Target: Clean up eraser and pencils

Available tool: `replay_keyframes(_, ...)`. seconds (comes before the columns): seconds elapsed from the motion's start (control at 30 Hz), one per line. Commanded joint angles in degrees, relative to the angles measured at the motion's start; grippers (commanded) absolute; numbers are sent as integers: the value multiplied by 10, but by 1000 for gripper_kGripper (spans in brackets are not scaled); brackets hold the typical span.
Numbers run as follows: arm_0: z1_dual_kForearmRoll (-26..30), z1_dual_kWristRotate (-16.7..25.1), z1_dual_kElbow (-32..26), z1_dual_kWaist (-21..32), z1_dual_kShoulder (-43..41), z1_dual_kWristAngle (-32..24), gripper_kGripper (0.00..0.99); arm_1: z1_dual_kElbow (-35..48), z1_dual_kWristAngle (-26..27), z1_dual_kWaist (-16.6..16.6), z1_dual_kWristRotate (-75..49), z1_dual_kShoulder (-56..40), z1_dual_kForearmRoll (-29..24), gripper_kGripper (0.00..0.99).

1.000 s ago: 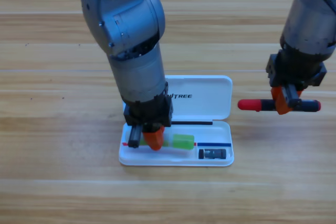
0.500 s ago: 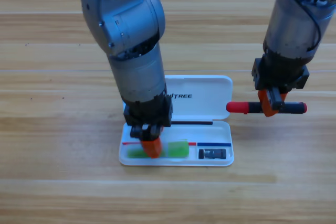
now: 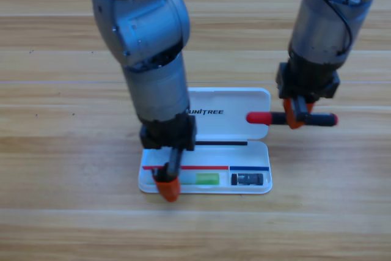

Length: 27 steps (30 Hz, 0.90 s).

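The landmark is the open white plastic pencil case lying on the wooden table, its lid folded back on the far side and its shallow tray on the near side.

Eraser: the small black rectangular eraser with white markings lies in the tray at its right end. Judged stowed.

Green pencil: the short, thick green-and-whitish marker-like stick lies flat in the tray, just left of the eraser and apart from it. Judged stowed too.

Left gripper: at the tray's near-left corner, pointing down, orange tips over the tray's front rim. It is over the green stick's left part. Whether its jaws are parted cannot be told from above. Nothing is seen in it.

Right gripper: at the case's right edge, level with the lid. It is clamped on the long black stick with red cap and red tip, gripped near mid-length so the stick hangs level, lengthwise parallel to the tray. The red cap end reaches over the lid's right corner; the other end sticks out past the case. Held this way, it likely needs only to move over the tray and lower.

Writing: the lid reads "UNITREE" in dark letters, the first letters partly hidden by the left arm. The eraser's markings are illegible.
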Motion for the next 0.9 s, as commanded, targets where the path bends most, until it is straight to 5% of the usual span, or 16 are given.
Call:
replay_keyframes(0.03,34,4,34,11,-107,5,990,-45,0,48,14,75,17,0)
replay_keyframes(0.5,93,101,75,188,-356,1,990,-193,-4,91,33,187,51,0)
replay_keyframes(0.9,81,107,108,201,-375,-10,990,-207,-11,90,34,202,56,0)
